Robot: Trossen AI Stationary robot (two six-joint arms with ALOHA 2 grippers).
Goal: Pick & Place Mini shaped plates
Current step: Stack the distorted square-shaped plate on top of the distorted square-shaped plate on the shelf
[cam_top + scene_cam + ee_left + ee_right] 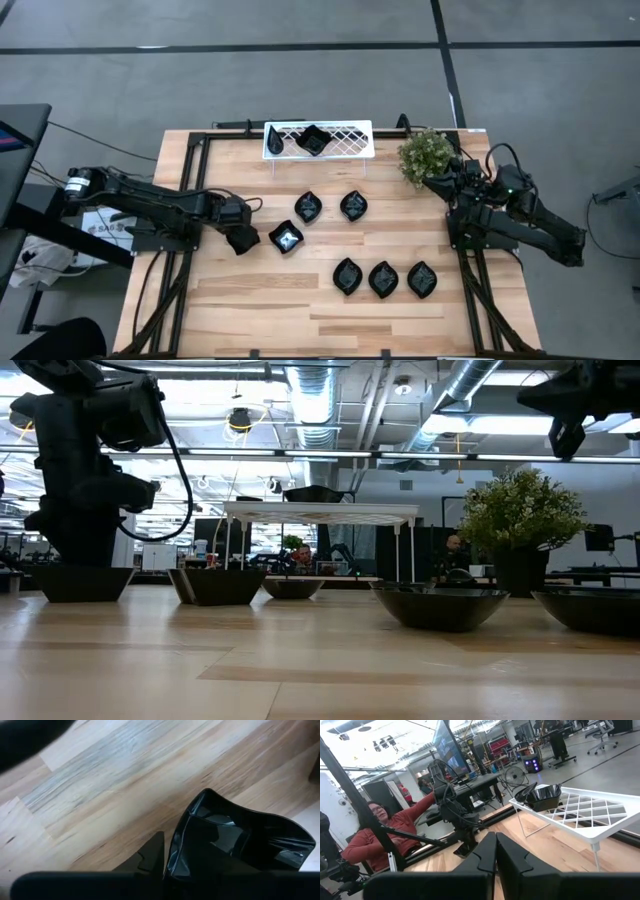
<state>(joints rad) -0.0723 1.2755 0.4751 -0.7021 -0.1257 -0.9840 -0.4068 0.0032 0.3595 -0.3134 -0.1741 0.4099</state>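
Two mini plates already sit on the white lattice tray; six wait on the counter. The left hand is narrowed around the rim of the nearest plate, not yet lifted; the right hand is shut, empty, beside the potted plant

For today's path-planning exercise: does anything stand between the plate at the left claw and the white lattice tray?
Nothing visible stands in the way. The left claw is at the plate, and the bare wood toward the white lattice tray is open; the nearest other plate lies just right of that line.
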